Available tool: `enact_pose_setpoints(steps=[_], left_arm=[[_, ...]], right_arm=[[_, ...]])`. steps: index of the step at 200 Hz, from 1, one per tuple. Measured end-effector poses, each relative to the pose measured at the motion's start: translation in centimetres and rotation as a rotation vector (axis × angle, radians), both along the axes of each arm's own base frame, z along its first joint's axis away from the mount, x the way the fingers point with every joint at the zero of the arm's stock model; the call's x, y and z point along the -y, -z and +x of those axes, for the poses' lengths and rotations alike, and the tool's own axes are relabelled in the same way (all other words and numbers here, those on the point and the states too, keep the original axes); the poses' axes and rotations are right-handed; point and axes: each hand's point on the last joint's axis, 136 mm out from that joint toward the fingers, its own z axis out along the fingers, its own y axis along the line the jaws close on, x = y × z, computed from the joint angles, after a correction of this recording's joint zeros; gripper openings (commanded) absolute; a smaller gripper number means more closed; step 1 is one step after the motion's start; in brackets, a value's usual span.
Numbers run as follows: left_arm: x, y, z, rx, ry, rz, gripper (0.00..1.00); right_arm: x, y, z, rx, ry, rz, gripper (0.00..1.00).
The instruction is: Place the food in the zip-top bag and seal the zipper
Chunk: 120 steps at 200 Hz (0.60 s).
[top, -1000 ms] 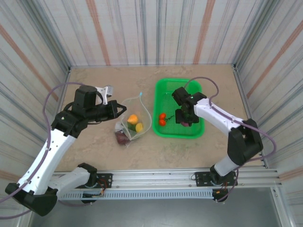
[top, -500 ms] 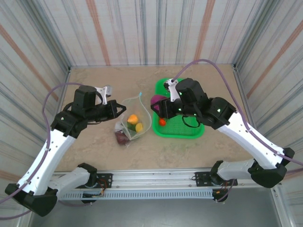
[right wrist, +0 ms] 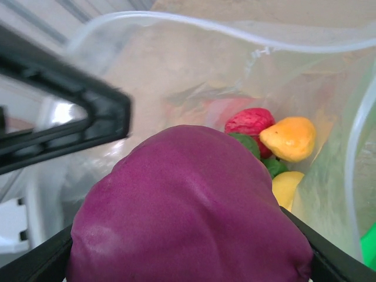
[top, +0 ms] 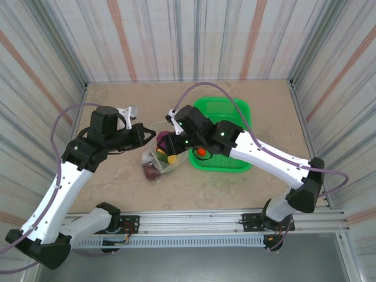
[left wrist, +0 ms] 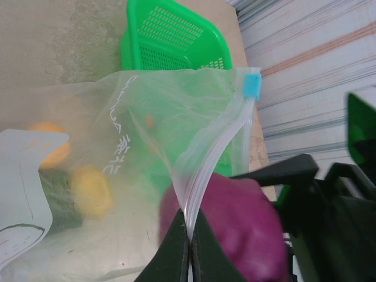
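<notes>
The left tool was clenched on the zipper edge of the floppy, likely slippery bag at nine o'clock of the basket, while the right tool gripped a seemingly light, rigid purple fruit over its mouth.

1. Left arm rises from its base, forearm turned toward the right. Left tool has its jaws pressed together, pinching the zip-top bag edge.
2. Right arm stretches far to the left. Right tool clamps a purple food piece between spread jaws.
</notes>
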Motion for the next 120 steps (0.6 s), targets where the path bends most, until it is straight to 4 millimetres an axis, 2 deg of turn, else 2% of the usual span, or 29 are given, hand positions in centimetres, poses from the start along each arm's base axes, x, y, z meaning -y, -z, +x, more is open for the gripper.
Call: enact_pose_setpoints(steps=[39, 60, 78, 99, 120], left_arm=[[-0.1, -0.5, 0.1, 0.014, -0.006, -0.002, 0.0], [-0.1, -0.5, 0.1, 0.014, -0.007, -0.002, 0.0], [-0.2, -0.5, 0.1, 0.013, -0.013, -0.004, 0.0], [-0.3, -0.5, 0.2, 0.012, -0.014, -0.004, 0.0], [-0.3, -0.6, 0.1, 0.015, -0.015, -0.006, 0.0]], right_arm=[[-0.1, 3.2, 2.1, -0.019, 0.108, -0.1, 0.64], [-0.5, 5.0, 2.6, -0.043, 0.129, -0.138, 0.65], [-0.7, 6.4, 2.7, -0.062, 0.134, -0.165, 0.7], [-0.9, 6.8, 2.8, -0.07, 0.136, -0.178, 0.77], [-1.0, 6.2, 2.9, -0.06, 0.139, -0.169, 0.81]])
